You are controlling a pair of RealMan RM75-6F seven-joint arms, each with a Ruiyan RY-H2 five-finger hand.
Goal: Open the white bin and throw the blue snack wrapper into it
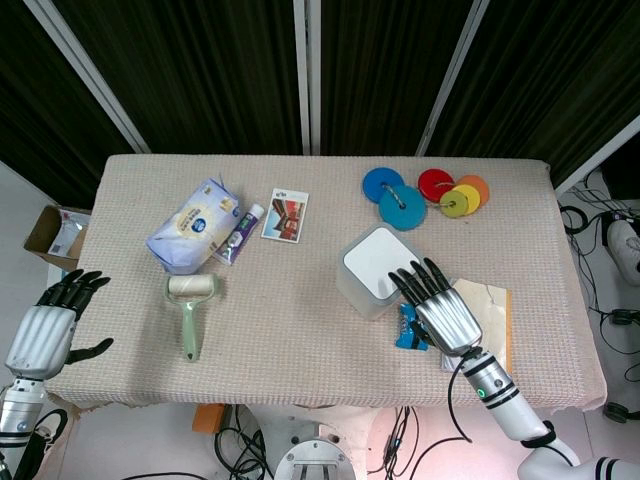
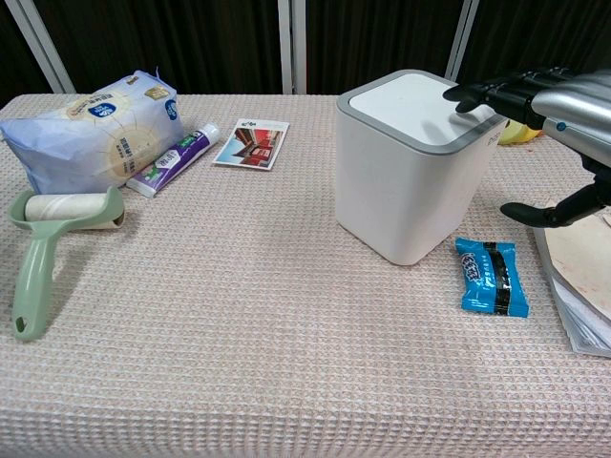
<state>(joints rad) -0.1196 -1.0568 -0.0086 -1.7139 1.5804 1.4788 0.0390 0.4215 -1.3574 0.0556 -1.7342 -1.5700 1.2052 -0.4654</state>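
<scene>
**Right robot hand spread over the bin's closed lid**

Right robot hand [image 1: 437, 305] reaches in from the near right with its fingers apart and stretched forward, grasping nothing. Seen from the chest, its dark fingertips [image 2: 477, 93] lie over the far right edge of the lid of the white bin [image 2: 406, 181]; whether they press on it cannot be told. The thumb [image 2: 544, 212] hangs lower, beside the bin and apart from it. The lid is flat and closed.

The blue snack wrapper [image 2: 492, 277] lies on the surface [image 2: 267, 315] just to the right of the bin's base, below the right robot hand and not touched by it. From the head camera only part of it [image 1: 407, 328] shows beside the hand. A flat tan board or book [image 1: 493, 305] lies just right of the wrapper.

The left robot hand [image 1: 48, 325] hovers at the near left edge of the surface, fingers apart and holding nothing.

On the left side lie a green lint roller [image 2: 43, 253], a pale blue bag [image 2: 91, 129], a toothpaste tube [image 2: 172, 162] and a small card [image 2: 251, 143]. Coloured discs [image 1: 425, 195] sit at the far right side.
</scene>
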